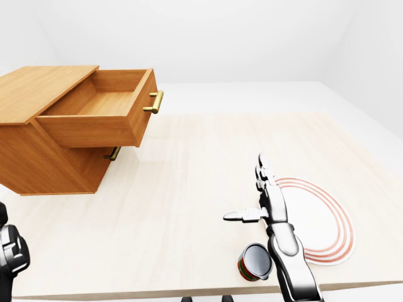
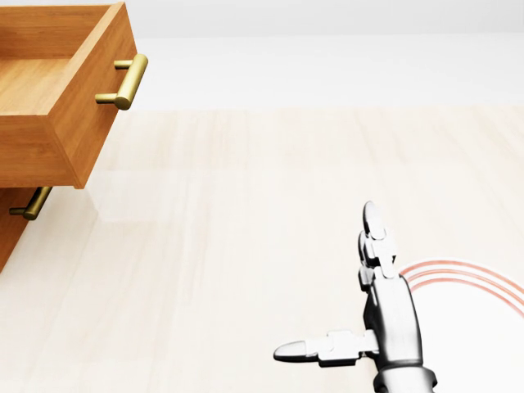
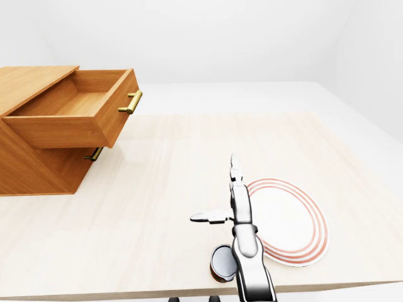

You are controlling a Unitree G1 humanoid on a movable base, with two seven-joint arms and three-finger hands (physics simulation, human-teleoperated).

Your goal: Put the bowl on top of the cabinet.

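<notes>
On the pale wooden table (image 1: 189, 207), a white plate with red rings (image 1: 318, 220) lies at the lower right of the left-eye view, well apart from the orange-brown wooden cabinet (image 1: 38, 126) at the upper left.
The silver right hand (image 1: 264, 198) hangs just left of the plate's rim, fingers straight, thumb spread wide, holding nothing. A small red-and-green can (image 1: 254, 262) lies beside its wrist. The cabinet's upper drawer (image 1: 101, 110) stands pulled out, brass handle (image 1: 155, 102) showing. The left hand (image 1: 9, 251) shows dark at the left edge; I cannot tell its grip.
</notes>
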